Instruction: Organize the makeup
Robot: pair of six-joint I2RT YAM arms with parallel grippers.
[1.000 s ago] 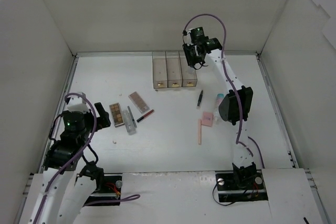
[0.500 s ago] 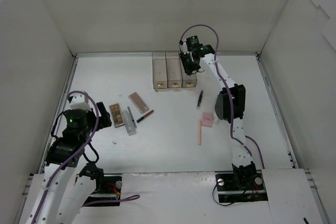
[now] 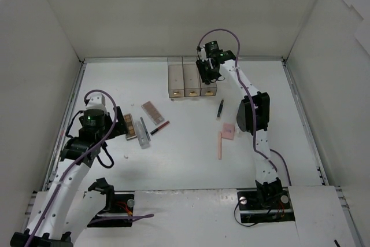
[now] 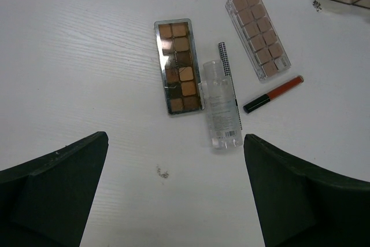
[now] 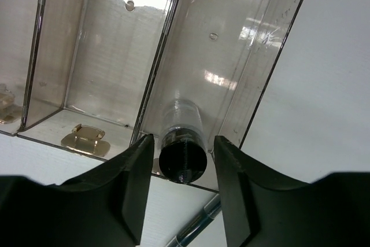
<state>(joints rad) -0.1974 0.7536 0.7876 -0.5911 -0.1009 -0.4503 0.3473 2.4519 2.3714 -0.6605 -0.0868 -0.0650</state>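
- My right gripper [image 5: 184, 140] hung over the near end of the clear plastic three-compartment box [image 5: 115, 56], at its compartment nearest the right arm.
- Its jaws were released: a thin gap showed on each side of the small black-capped glass vial [image 5: 181, 146].
- That vial lay in the compartment directly under the fingers, cap toward the wrist camera.
- A slim black pencil [image 3: 220, 109] lay on the table just behind that gripper. The pink square pad [image 3: 229, 131] and the long pink stick [image 3: 219, 144] lay farther back toward the arm's base.
- My left gripper [image 4: 176, 140] stood spread wide with nothing between its fingers, above the white table [image 4: 75, 56].
- Straight ahead of it lay the dark brown rectangular eyeshadow palette [image 4: 178, 66], touching a clear plastic bottle [image 4: 221, 104], with a thin black-checked pencil [image 4: 227, 65] on the bottle's other side.
- Ahead and to the right lay the paler pink-brown palette [image 4: 257, 34], with the red black-capped pencil [image 4: 273, 93] just beside it.
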